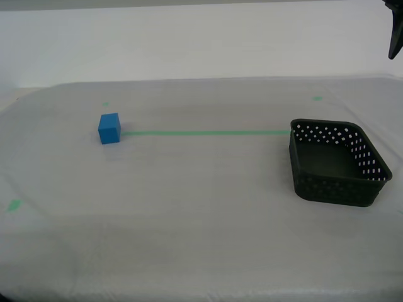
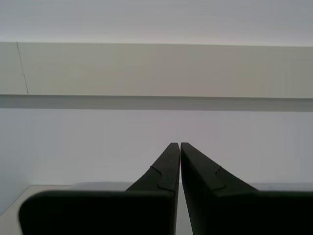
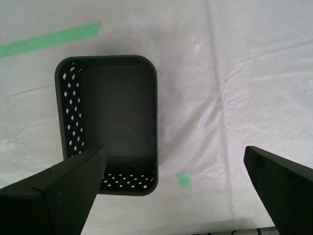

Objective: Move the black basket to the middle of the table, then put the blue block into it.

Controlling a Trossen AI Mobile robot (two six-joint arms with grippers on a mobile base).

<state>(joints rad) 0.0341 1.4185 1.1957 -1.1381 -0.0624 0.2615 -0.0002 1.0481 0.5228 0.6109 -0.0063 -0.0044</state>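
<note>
Black plastic, holes punched through its walls — the black basket sits empty on the table toward the exterior view's right, at the end of the thin green tape line. The blue block stands at the other end of that line, toward the exterior view's left, well apart from the basket.

My first gripper hangs above the basket with its jaws spread wide; one finger overlaps the basket's perforated wall in the first wrist view, the other lies out over bare cloth, and neither touches anything that I can see. A small green mark lies on the cloth just beside the basket. In the exterior view only a dark tip of an arm shows at the upper right corner.

My second gripper is closed on nothing — its fingertips meet with only a hairline between them — and it points at a pale wall, away from the tabletop.
</note>
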